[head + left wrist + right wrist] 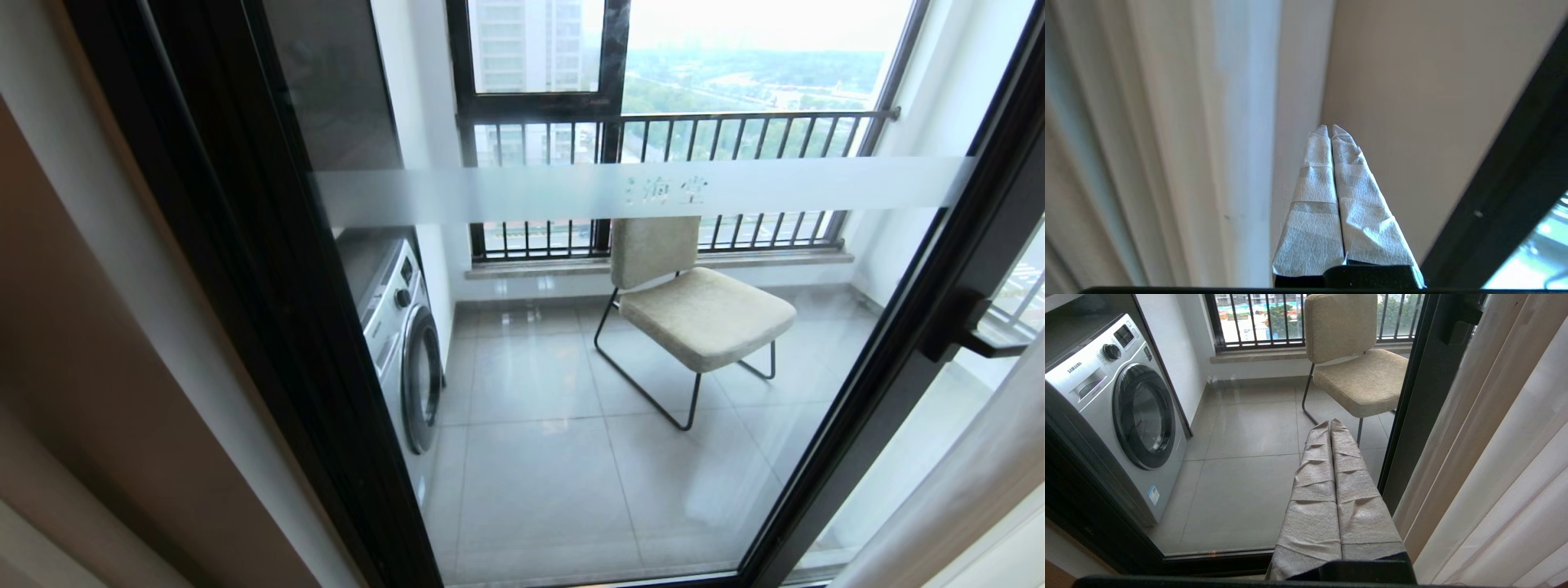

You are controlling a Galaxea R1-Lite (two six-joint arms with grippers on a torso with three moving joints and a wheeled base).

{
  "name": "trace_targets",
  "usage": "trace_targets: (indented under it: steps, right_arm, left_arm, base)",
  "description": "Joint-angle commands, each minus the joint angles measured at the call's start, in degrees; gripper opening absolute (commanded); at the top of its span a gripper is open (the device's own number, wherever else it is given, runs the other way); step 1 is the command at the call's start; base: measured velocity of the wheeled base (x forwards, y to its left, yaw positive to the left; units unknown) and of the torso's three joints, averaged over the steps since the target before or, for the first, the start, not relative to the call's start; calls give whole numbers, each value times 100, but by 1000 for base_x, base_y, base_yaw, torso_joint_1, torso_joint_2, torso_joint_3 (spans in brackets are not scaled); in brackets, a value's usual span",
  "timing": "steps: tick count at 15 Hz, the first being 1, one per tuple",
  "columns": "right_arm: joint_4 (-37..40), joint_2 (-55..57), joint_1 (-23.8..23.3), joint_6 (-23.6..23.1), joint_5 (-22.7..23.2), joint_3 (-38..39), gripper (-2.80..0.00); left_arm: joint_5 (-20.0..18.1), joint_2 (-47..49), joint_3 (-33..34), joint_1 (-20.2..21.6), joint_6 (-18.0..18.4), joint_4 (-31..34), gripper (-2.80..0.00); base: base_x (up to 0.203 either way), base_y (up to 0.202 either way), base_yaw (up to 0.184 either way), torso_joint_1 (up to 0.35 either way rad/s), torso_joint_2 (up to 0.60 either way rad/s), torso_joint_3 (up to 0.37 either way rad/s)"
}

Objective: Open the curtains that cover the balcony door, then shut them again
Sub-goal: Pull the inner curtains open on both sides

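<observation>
Silver SAMSUNG washing machine [1114, 412] behind balcony door [653, 192], both grippers' jaws together, empty.

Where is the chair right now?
In the head view the chair stands out on the balcony behind the balcony door, right of the washing machine and just before the railing.

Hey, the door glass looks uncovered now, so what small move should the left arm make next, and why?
Probably open the left hand and ease it sideways onto the edge of the curtain. Its fingers are pressed shut on nothing, pointing at bare wall just beside the folds. The balcony door stands fully uncovered, so pulling the curtain back across seems to be what is left.
</observation>
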State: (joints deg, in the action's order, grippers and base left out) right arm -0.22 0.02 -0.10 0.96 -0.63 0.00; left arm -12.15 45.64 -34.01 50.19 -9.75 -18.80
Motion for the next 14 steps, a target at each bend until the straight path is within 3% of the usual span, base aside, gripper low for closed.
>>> trace_targets:
  steps: [1,5,9,11,14]
  right_arm:
    - [-4,-2,-8,0,-1,0,-280]
    - [-4,-2,1,0,1,0,-280]
    - [-4,-2,-5,0,1,0,-280]
    - [-4,-2,1,0,1,0,-280]
    - [-4,-2,1,0,-7,0,-280]
  left_arm:
    - [-36,-140,229,-501,-3,-36,-280]
    - [154,-408,806,-2314,8,-22,-280]
    - [1334,-1172,2250,-4377,22,-14,-280]
    - [1614,-1680,2947,-4890,88,-28,-280]
    - [1658,-2371,3379,-5000,395,133,-280]
  base:
    - [0,0,0,0,0,0]
    - [0,0,0,0,0,0]
    - [0,0,0,0,0,0]
    - [0,0,0,0,0,0]
    - [0,0,0,0,0,0]
